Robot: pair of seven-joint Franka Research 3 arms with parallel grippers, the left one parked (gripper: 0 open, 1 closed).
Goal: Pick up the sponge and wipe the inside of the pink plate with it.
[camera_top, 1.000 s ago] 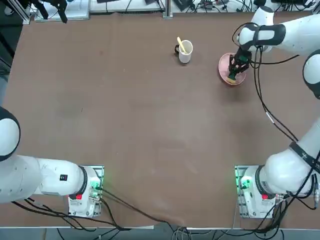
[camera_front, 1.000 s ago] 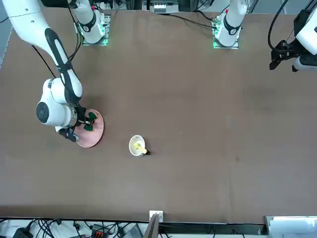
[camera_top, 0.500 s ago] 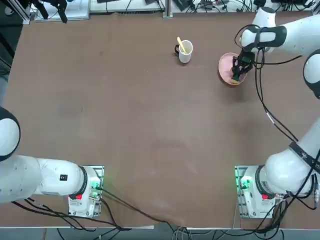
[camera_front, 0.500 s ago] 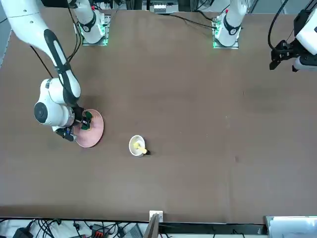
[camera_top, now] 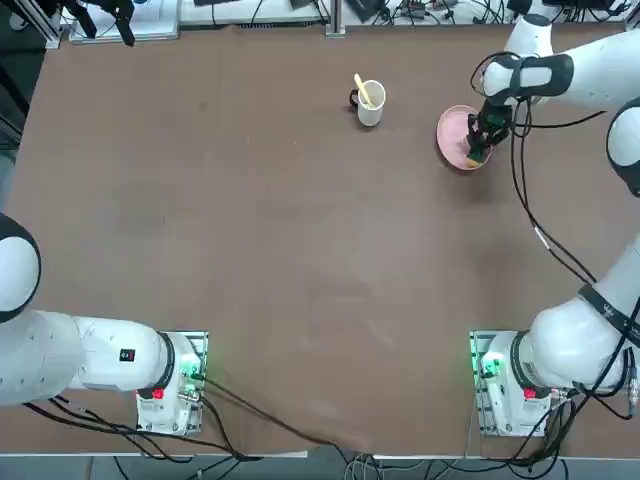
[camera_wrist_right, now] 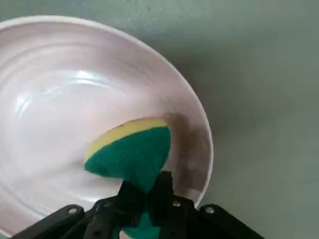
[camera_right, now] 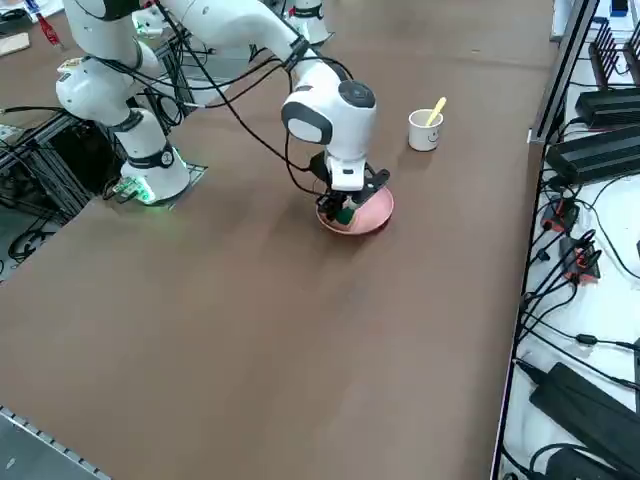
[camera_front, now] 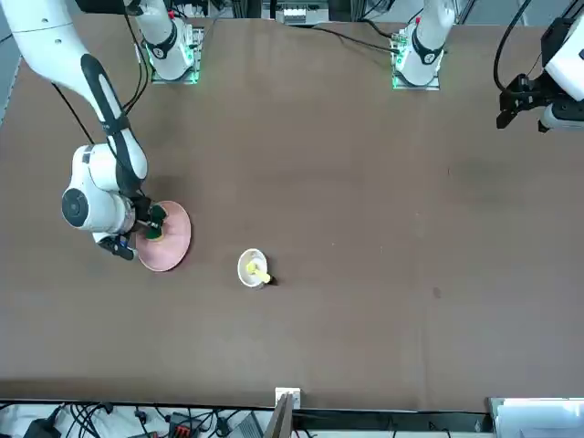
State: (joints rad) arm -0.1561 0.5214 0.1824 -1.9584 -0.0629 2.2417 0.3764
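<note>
**Sponge pinched in the claw, down inside the plate**

From overhead we see the right gripper (camera_top: pixel 478 148) over the pink plate (camera_top: pixel 452 128) at the table's far right; the arm covers the plate's right part, and the sponge (camera_top: pixel 473 156) is only a green-yellow speck. A white mug (camera_top: pixel 371 103) stands well apart to the left.

From the front, the wrist hides the plate's left edge.

From the right side, the sponge (camera_right: pixel 345 213) sits low in the plate (camera_right: pixel 375 210).

At the wrist, we see the fingers (camera_wrist_right: pixel 164 191) pinching the sponge (camera_wrist_right: pixel 132 154), its yellow layer against the plate's (camera_wrist_right: pixel 60 99) inner surface near the rim. The fingertips are in view.
</note>
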